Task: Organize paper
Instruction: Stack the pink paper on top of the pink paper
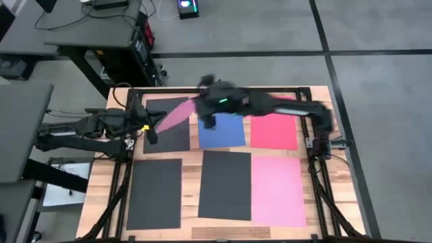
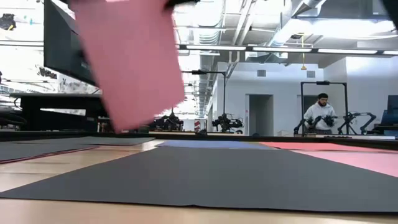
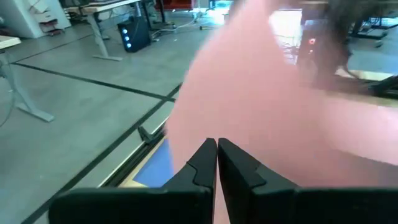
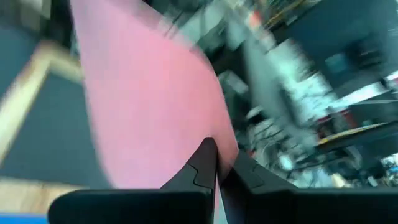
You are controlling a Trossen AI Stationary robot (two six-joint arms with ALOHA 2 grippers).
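A pink sheet of paper hangs in the air above the table's far left part, between my two grippers. My left gripper is shut and empty by its near-left end and my right gripper is shut at its far-right end. In the low view the pink sheet is clear of the table. Flat on the table lie a far row of black, blue and red sheets and a near row of black, black and pink sheets. My left gripper holds nothing between its two shut fingertips, coming nearly level from the table's left. The sheet spreads up and away beyond the fingers, clear of the table. My right gripper pinches the pink sheet close to one edge between its shut fingertips, reaching from the table's right side. The sheet curves away from the fingers, lifted clear.
The right arm stretches across the far row of sheets from the table's right edge. Black frame rails run along the table's sides. In the room behind, a person sits far off.
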